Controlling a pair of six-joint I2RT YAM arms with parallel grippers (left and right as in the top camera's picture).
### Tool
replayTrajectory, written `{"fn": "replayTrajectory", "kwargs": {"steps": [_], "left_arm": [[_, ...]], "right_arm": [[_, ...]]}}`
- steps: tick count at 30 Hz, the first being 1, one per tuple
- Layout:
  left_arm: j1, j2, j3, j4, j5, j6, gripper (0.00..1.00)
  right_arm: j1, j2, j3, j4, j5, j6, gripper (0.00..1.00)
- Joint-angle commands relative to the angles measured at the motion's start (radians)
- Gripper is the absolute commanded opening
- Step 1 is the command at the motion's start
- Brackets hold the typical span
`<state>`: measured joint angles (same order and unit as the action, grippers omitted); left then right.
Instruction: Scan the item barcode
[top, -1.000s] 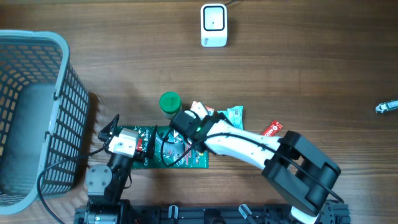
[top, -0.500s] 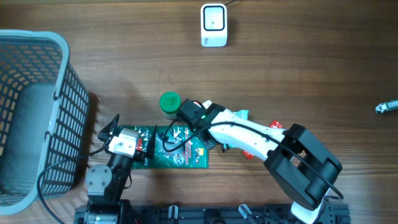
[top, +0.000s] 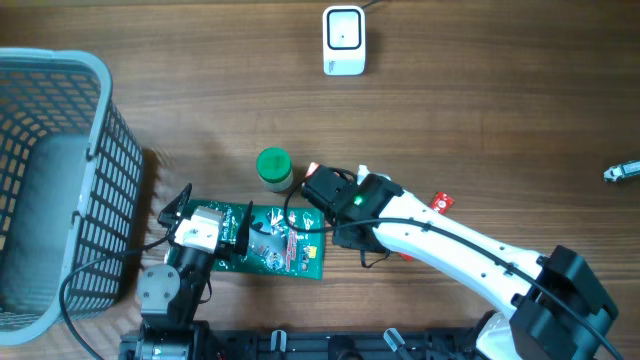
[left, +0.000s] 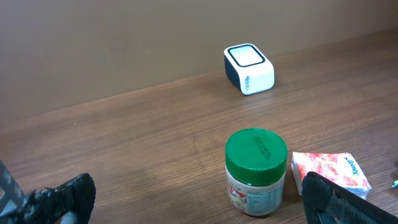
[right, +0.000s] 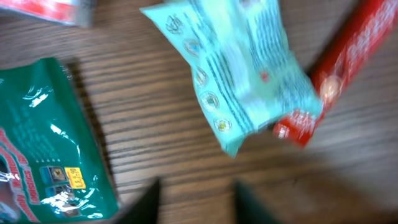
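wooden table (top: 500, 120), overhead view. white scanner (top: 343, 40) at 12 o'clock; grey mesh basket (top: 95, 150) at 9 o'clock; both as they were a second ago. green-lidded jar (top: 273, 168) upright near centre, unmoved, with a red-and-white tissue pack (left: 329, 174) just beside it at its 3 o'clock. green packet (top: 275, 252) flat at 6 o'clock of the jar, now turned slightly and its right edge drawn in toward 9 o'clock. teal packet (right: 249, 74) lies on the wood, touching the red stick packet (right: 336, 68) at its 3 o'clock; overhead it was plain a second ago and is now almost wholly covered by the right wrist. right gripper (right: 196, 205) has shifted toward 3 o'clock, off the green packet, and hangs over the teal packet, fingers blurred, apart, bare wood between them, nothing held. left gripper (left: 199, 196) at 7 o'clock, jaws spread wide and empty, facing jar and scanner, unchanged.
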<state>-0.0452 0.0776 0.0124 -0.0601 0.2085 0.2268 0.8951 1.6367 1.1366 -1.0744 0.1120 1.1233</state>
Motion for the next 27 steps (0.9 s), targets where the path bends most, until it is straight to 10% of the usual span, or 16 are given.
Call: {"fn": "replayTrajectory", "kwargs": {"steps": [1, 8, 12, 16, 27], "left_arm": [[-0.005, -0.005, -0.002, -0.005, 0.016, -0.006, 1.00], [-0.005, -0.005, -0.002, -0.005, 0.016, -0.006, 1.00], [-0.005, -0.005, -0.002, -0.005, 0.016, -0.006, 1.00], [-0.005, -0.005, -0.002, -0.005, 0.016, -0.006, 1.00], [-0.005, -0.005, -0.002, -0.005, 0.016, -0.006, 1.00]], "right_arm": [[0.000, 0.002, -0.010, 0.001, -0.074, 0.273, 0.96], [0.180, -0.445, -0.035, -0.205, 0.238, 0.591, 1.00], [0.191, -0.590, -0.262, -0.006, 0.153, 0.947, 1.00], [0.186, -0.586, -0.536, 0.408, 0.183, 0.948, 0.99], [0.033, -0.464, -0.605, 0.500, 0.209, 0.947, 0.99]]}}
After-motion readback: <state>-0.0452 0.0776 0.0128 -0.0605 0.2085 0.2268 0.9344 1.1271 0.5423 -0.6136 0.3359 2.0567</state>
